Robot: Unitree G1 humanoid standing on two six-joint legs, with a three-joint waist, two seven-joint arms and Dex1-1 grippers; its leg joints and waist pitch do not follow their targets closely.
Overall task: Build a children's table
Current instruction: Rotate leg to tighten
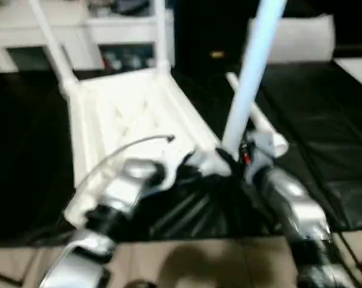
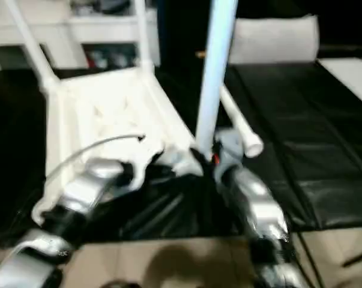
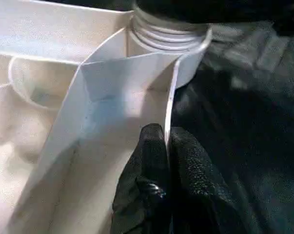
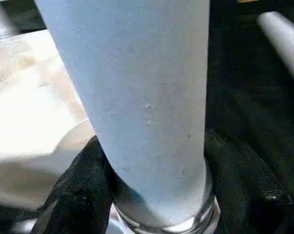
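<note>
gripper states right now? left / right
Left gripper: shut, pinching the tabletop rim.
Right gripper: closed around the upright leg at its base.

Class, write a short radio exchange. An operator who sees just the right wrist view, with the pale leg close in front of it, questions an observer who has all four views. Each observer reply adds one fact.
Operator: Are any legs already standing in the tabletop?
Observer: Yes. A far-left leg and a far-right leg stand upright at the far corners of the upside-down tabletop.
Operator: What is the left gripper doing?
Observer: The left gripper has its jaws closed on the tabletop's thin side wall, close to a corner socket.
</note>
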